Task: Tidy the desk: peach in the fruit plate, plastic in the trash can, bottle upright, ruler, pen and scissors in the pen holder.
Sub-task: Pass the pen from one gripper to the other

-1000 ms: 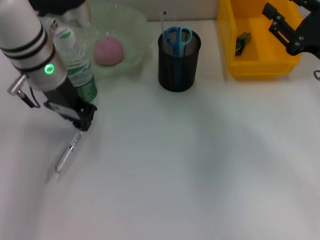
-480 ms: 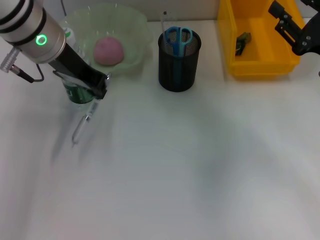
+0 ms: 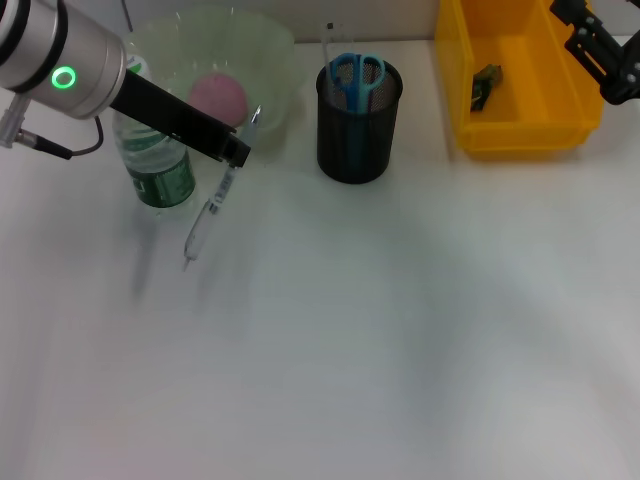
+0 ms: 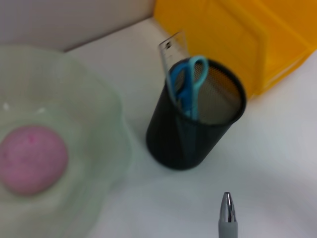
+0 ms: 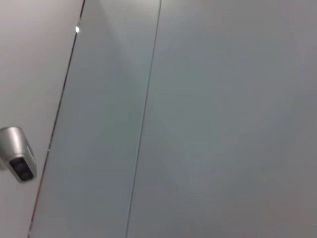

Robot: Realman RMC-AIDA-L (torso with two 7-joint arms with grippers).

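Note:
My left gripper [image 3: 236,153] is shut on a clear silver-tipped pen [image 3: 208,215], which hangs slanted above the table just in front of the fruit plate [image 3: 270,50]. The pink peach [image 3: 217,98] lies in that pale green plate. Behind my left arm, the bottle [image 3: 157,165] stands upright. To the right is the black mesh pen holder [image 3: 356,135], with the blue scissors [image 3: 357,75] and a clear ruler [image 3: 327,42] in it. The left wrist view shows the pen tip [image 4: 227,214] short of the pen holder [image 4: 193,129]. My right gripper [image 3: 603,52] hovers open at the far right.
A yellow trash can [image 3: 520,135] stands at the back right with a small green piece of plastic [image 3: 485,84] inside. The right wrist view shows a wall and a silver device at the left edge.
My left gripper has carried the pen up off the table and rightward, past the bottle toward the pen holder. The right gripper has drawn back to the right edge.

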